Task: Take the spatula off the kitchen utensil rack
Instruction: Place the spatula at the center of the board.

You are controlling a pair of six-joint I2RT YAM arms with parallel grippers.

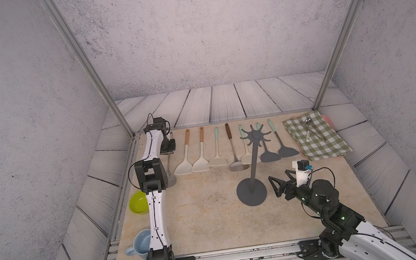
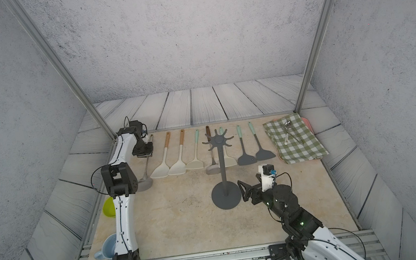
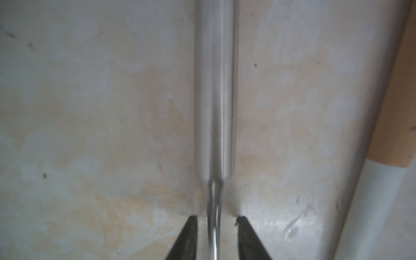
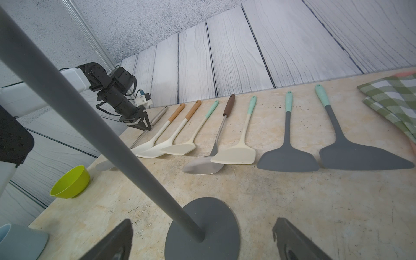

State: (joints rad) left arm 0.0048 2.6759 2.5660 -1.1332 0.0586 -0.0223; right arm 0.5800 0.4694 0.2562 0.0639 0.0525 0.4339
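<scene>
The kitchen utensil rack (image 1: 253, 163) (image 2: 223, 167) stands mid-table, and nothing hangs from its top prongs. A steel spatula (image 1: 169, 165) (image 2: 147, 166) lies flat at the left end of a row of utensils. My left gripper (image 1: 169, 149) (image 2: 145, 152) (image 3: 216, 217) points down over its handle (image 3: 213, 90). The jaws are open a little, and the thin shaft runs between them with a gap on each side. My right gripper (image 1: 274, 187) (image 2: 242, 191) (image 4: 202, 222) is wide open well above the table beside the rack's round base (image 4: 216, 238), with nothing in it.
Several more spatulas (image 1: 200, 161) lie side by side along the back of the table. A checked cloth (image 1: 316, 135) with cutlery lies at the back right. A green bowl (image 1: 138, 202) and a blue mug (image 1: 140, 243) sit by the left arm.
</scene>
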